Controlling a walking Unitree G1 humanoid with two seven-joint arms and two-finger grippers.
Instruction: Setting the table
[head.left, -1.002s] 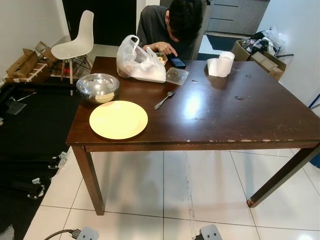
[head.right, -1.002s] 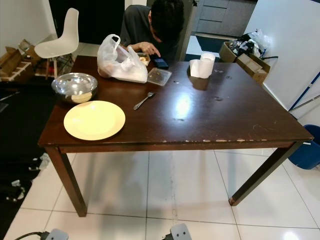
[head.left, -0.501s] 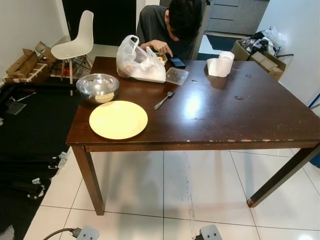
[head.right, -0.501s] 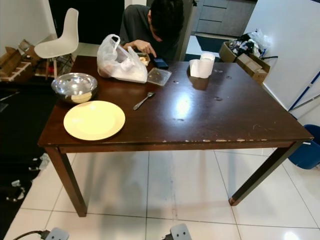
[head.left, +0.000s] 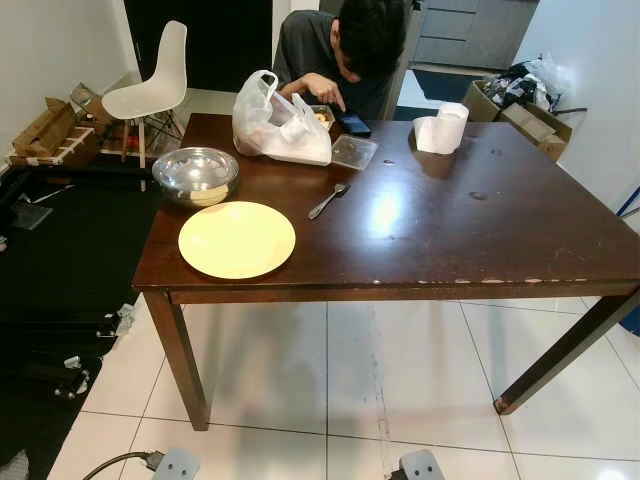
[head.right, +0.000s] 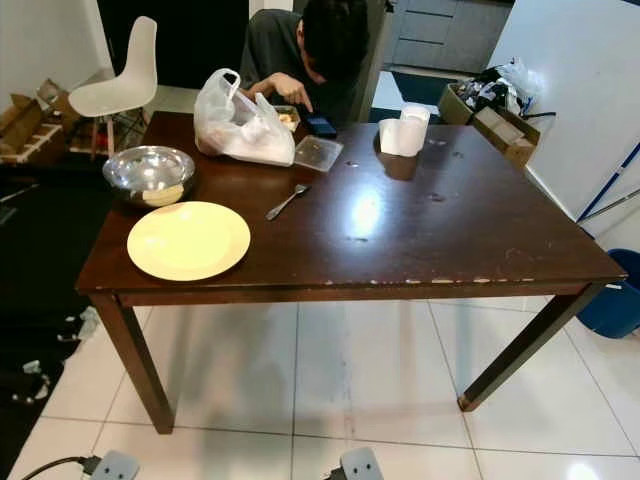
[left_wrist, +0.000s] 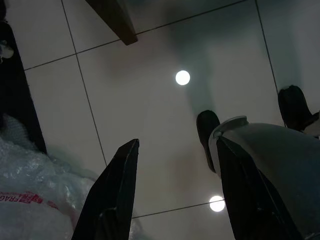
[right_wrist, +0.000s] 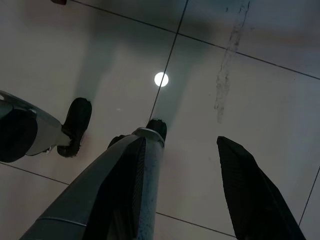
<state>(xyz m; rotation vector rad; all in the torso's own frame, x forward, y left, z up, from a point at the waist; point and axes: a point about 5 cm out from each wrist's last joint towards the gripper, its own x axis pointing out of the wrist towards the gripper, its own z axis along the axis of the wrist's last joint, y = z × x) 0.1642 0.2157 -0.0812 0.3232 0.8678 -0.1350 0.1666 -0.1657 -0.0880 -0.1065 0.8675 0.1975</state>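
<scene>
The left gripper (left_wrist: 172, 190) hangs low over the floor tiles with its fingers spread wide and nothing between them; the right gripper (right_wrist: 180, 187) hangs the same way, wide and empty. By my reading both arms are idle because the robot stands back from the counter (head.left: 480, 225), out of reach of it.

Taking the plate (head.left: 237, 239) as landmark: this yellow disc lies flat near the counter's front left corner, probably already a place setting. The plastic bag (head.left: 275, 125) sits well beyond it, towards the far edge, in front of a person (head.left: 345, 45) bent over a phone. The steel bowl (head.left: 195, 175) stands just behind the plate, almost touching its rim. The fork (head.left: 329, 200) lies beyond and to the right of the plate, apart from it. Its long axis runs diagonally, tined end pointing away and right, handle end pointing back towards the plate.
</scene>
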